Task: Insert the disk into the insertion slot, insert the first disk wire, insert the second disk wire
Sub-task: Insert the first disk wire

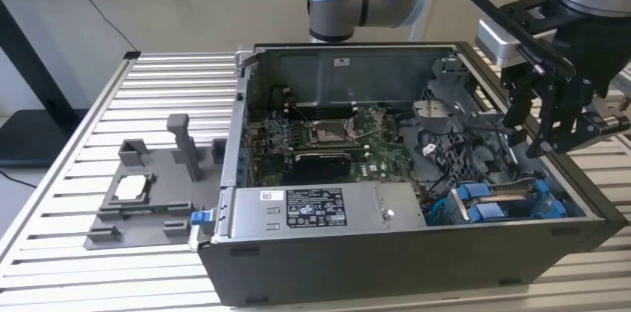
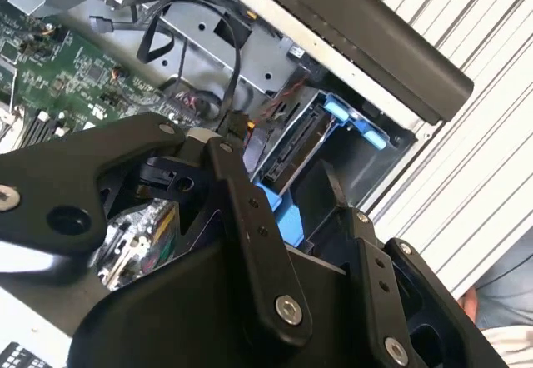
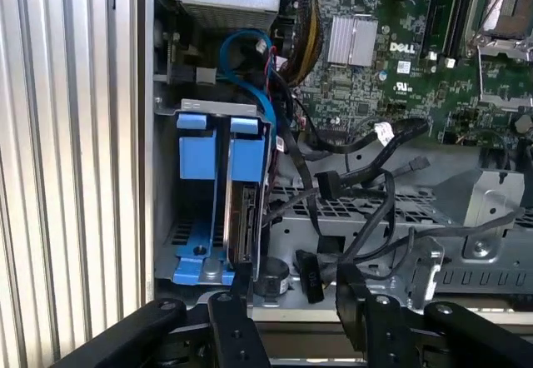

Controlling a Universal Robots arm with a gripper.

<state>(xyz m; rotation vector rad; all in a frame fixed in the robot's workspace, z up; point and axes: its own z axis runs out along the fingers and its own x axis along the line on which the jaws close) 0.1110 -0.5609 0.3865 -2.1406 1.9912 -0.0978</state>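
Disk [image 3: 241,218] stands on edge in its blue carrier, seated in the drive bay at one corner of the computer case [image 1: 394,268]. Gripper [image 1: 530,142] hangs just above that corner of the case. Fingers [image 3: 240,293] are part open and hold nothing. Black wires [image 3: 366,210] lie loose inside the case beside the bay. The case stands on the slatted counter [image 1: 79,275].

The disk [image 3: 243,218] is seen as dull silver-grey metal in a smooth blue plastic carrier [image 3: 197,156]. The gripper [image 3: 296,278] is finished in matt black. The table [image 1: 99,134] is made of ribbed, satin metal slats; the case [image 1: 394,260] is coated matt dark grey.
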